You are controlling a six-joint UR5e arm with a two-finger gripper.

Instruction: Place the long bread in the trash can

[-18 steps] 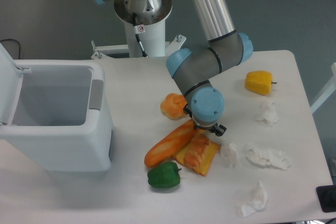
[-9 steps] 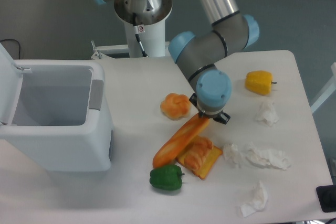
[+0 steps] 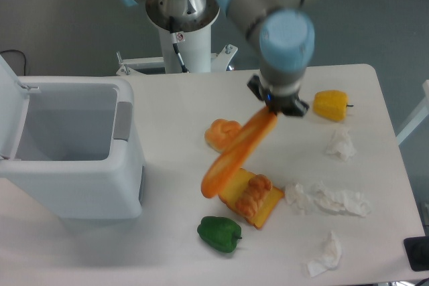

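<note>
Camera view: the tool [image 3: 271,106] pinches the long bread [image 3: 238,154] by its upper end — the loaf, half a second ago touching the desk [image 3: 181,112], now hangs tilted in the air, right of the open trash can [image 3: 74,159], above the croissant [image 3: 253,193].

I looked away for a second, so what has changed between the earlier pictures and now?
The hand, gripping the bread by its upper end, rose and lifted it off the table. The green pepper shifted slightly right. The bin, bun, croissant, yellow pepper and tissues stayed put.
</note>
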